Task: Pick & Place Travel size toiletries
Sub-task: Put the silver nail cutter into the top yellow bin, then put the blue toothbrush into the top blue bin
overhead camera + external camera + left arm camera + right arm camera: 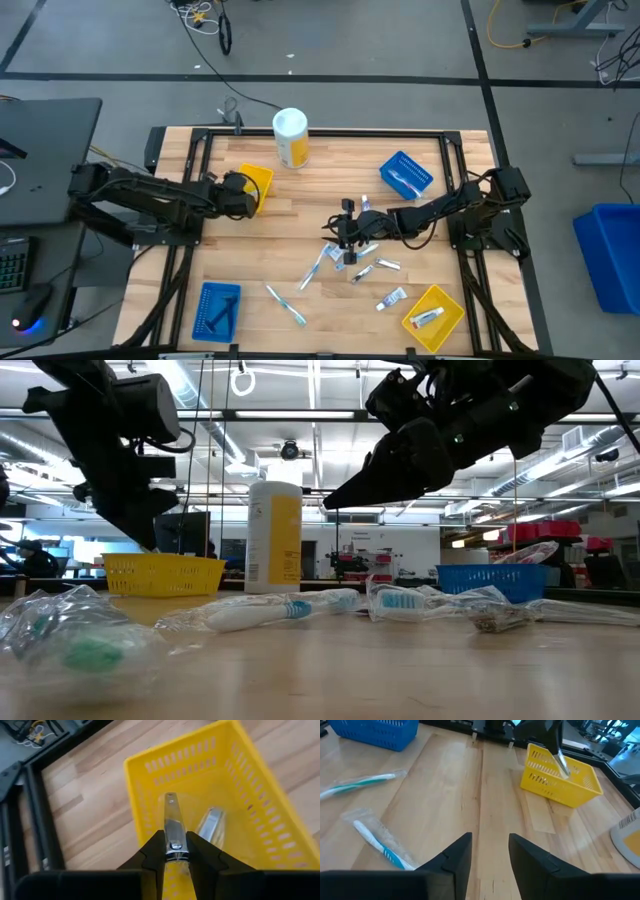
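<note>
My left gripper (174,851) hangs over the yellow tray (262,178) near the table's left side, shut on a slim silver metal item (171,817) in clear wrap. A second silver piece (212,826) shows beside it. My right gripper (490,854) is open, above the table's middle (340,236), touching nothing. Wrapped toothbrushes (380,847) (312,270) and small white tubes (388,265) lie flat on the wood around and below it. One tube (428,316) lies in the near-right yellow tray. My left gripper pinches the silver item between its two fingers at its near end (174,844), fingers lying along it. They come from above, slanting down toward the tray. The item's free end (563,767) points down inside the yellow tray; I cannot tell whether it touches the tray's floor.
A big yellow canister with a white lid (290,137) stands near the far edge. A blue tray (407,173) sits far right of centre, another blue tray (215,308) near left, and a second yellow tray (445,300) near right. Bare wood lies between the two grippers.
</note>
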